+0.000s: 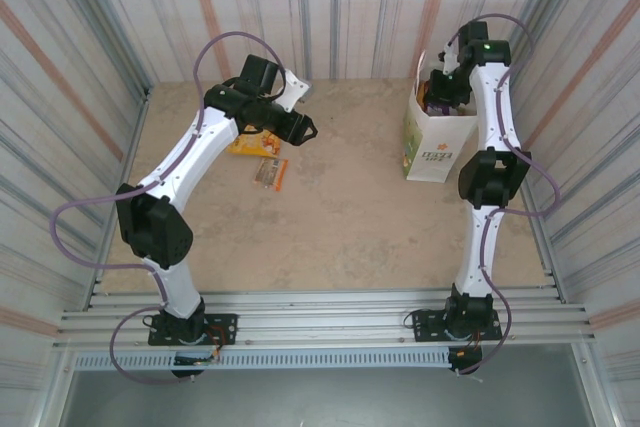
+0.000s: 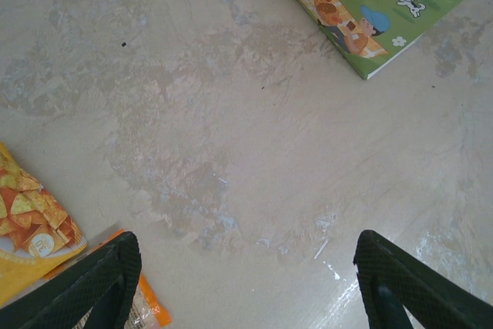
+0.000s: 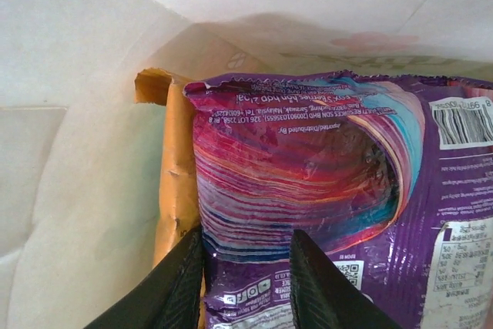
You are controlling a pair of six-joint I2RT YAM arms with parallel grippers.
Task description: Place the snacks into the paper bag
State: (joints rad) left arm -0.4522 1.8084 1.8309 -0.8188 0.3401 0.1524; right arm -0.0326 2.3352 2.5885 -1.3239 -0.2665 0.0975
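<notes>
**Purple packet in bag; two snacks lying on table**

At the left, the left gripper is hovering above the mottled beige table. Its black textured fingers are standing wide apart with nothing between them. A glossy yellow-orange chip packet is lying flat just beside the left finger. A small slim bar with an orange edge is lying next to it, nearer the arm bases. Beyond the fingertips, the paper bag's green side printed with cartoon figures is standing on the table, well apart from both fingers.

At the right, the white paper bag is standing upright, showing a green-orange logo on its side. The right gripper is reaching into its mouth. Inside, a crinkled, shiny purple packet is standing on end before the smooth white wall. The edge of an amber packet is tucked at its left. Purple foil is showing in the narrow gap between the fingers. Whether they are pinching it cannot be told.
</notes>
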